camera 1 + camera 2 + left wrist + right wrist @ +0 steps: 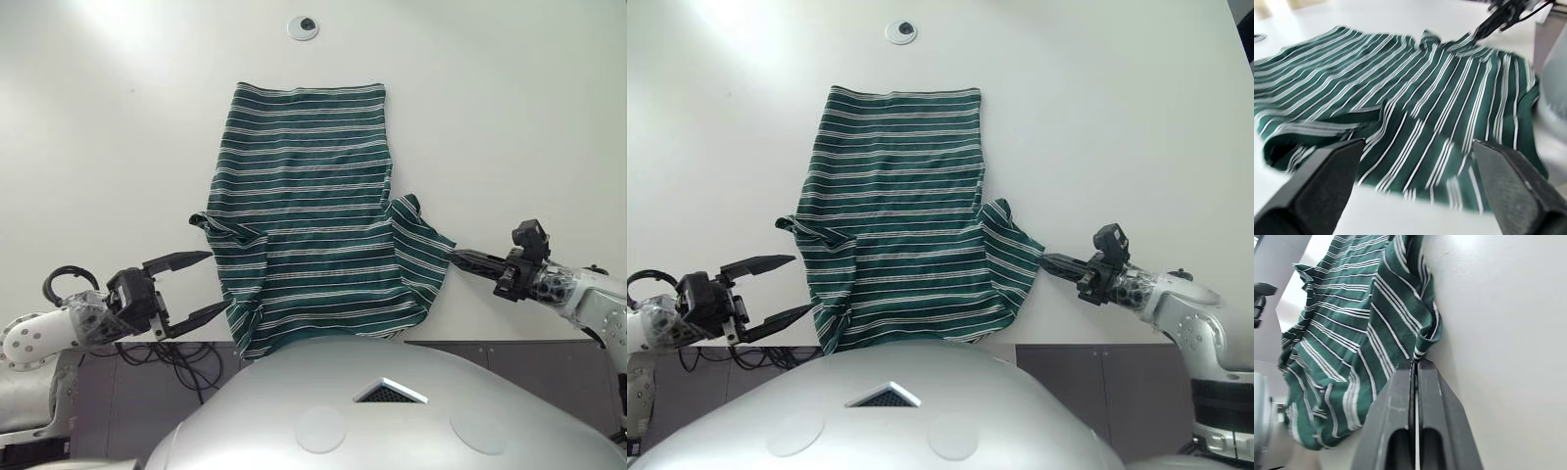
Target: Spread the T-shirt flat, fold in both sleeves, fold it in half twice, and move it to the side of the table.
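Nearest me, the left claw (pixel 217 281) hangs released, its two black fingers spread wide just off the near corner of the dark green T-shirt with thin white stripes (pixel 304 196). Opposite it, the right claw (pixel 458 258) is clenched, its tips touching the hem of the right sleeve (pixel 421 235). Whether any cloth is nipped between them I cannot tell.

The T-shirt lies on the white counter (pixel 509 117) between the two claws and runs away from them. Its body is fairly smooth, but the left sleeve (pixel 220 227), just beyond the left claw, is bunched and curled, and the right sleeve juts out creased. I'd judge the spreading done and the folding in of the sleeves unfinished. To do it well, the right claw should take its sleeve by the outer hem and fold it inward over the body, low and gently, so the body does not drag.

Well beyond both claws, past the far hem, sits a small round grey disc (pixel 303 26).
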Available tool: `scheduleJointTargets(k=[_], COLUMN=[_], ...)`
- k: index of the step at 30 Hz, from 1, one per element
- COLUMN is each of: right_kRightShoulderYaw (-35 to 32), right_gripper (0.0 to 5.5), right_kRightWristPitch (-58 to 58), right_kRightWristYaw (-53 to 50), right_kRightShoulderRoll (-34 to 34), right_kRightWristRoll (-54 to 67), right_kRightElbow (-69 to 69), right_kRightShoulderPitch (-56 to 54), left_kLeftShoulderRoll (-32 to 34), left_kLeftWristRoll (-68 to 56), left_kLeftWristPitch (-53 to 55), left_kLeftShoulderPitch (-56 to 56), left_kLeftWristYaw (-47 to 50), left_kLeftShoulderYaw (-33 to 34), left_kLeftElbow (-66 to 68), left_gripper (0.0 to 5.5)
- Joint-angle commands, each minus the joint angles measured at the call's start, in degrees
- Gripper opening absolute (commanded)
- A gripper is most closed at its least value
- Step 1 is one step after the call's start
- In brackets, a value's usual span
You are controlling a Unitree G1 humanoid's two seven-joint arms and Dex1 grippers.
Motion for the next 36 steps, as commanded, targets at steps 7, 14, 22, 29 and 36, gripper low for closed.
scheduleJointTargets(k=[7, 14, 22, 29, 36], right_kRightShoulderYaw=[2.53, 8.6, 18.34, 21.14, 18.24], right_gripper=[0.02, 0.02, 0.02, 0.02, 1.1], right_kRightWristPitch=[-0.42, 1.26, 2.63, 3.72, 4.01], right_kRightWristYaw=[3.24, 1.12, -1.24, -4.06, -4.95], right_kRightShoulderRoll=[3.35, 6.26, 10.25, 12.95, 13.03], right_kRightWristRoll=[3.99, 4.37, 2.36, 1.52, 2.35], right_kRightElbow=[-8.77, -11.53, -10.59, -7.55, -6.33], right_kRightShoulderPitch=[-0.57, -7.19, -12.16, -14.96, -16.8], left_kLeftShoulderRoll=[2.59, 4.53, 7.67, 9.66, 10.56], left_kLeftWristRoll=[17.52, 26.22, 29.46, 31.09, 32.9], left_kLeftWristPitch=[-15.58, -24.51, -32.61, -36.76, -39.36], left_kLeftShoulderPitch=[-0.84, -3.81, -4.36, -4.37, -5.32], left_kLeftWristYaw=[2.49, 6.98, 11.25, 14.82, 18.52], left_kLeftShoulderYaw=[-5.83, -10.44, -13.58, -16.44, -19.79], left_kLeftElbow=[5.81, 5.41, 12.27, 16.33, 18.95], left_gripper=[4.03, 4.03, 4.03, 4.03, 4.03])
